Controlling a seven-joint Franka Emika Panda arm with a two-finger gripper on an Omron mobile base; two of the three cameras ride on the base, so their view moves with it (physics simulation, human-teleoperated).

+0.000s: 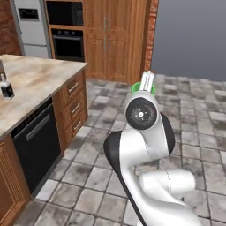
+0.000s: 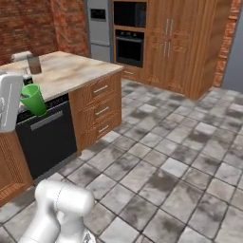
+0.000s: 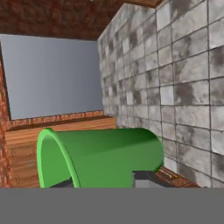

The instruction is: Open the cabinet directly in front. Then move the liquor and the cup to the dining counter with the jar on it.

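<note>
My gripper [image 2: 26, 97] is shut on the bright green cup [image 2: 34, 99], holding it in the air just off the dining counter's [image 2: 71, 71] front edge. From the left, the cup [image 1: 143, 88] peeks out green behind my white hand, over the tiled floor. Along the hand, the cup [image 3: 105, 155] lies sideways across the gripper [image 3: 103, 181], with a dark finger [image 3: 144, 178] against its wall. The liquor [image 1: 6, 88], a small clear bottle with a black label, stands upright on the dining counter [image 1: 39, 79] at far left. The jar [image 2: 34, 64] stands further back on that marble top.
A pale chair back shows behind the jar. The island's side holds a black dishwasher [image 2: 45, 137] and wooden drawers [image 2: 100, 111]. A built-in oven [image 1: 68, 44], tall wooden cupboard doors [image 1: 106, 39] and a brick wall [image 2: 42, 23] lie beyond. Grey floor tiles [image 2: 166, 161] spread to the right.
</note>
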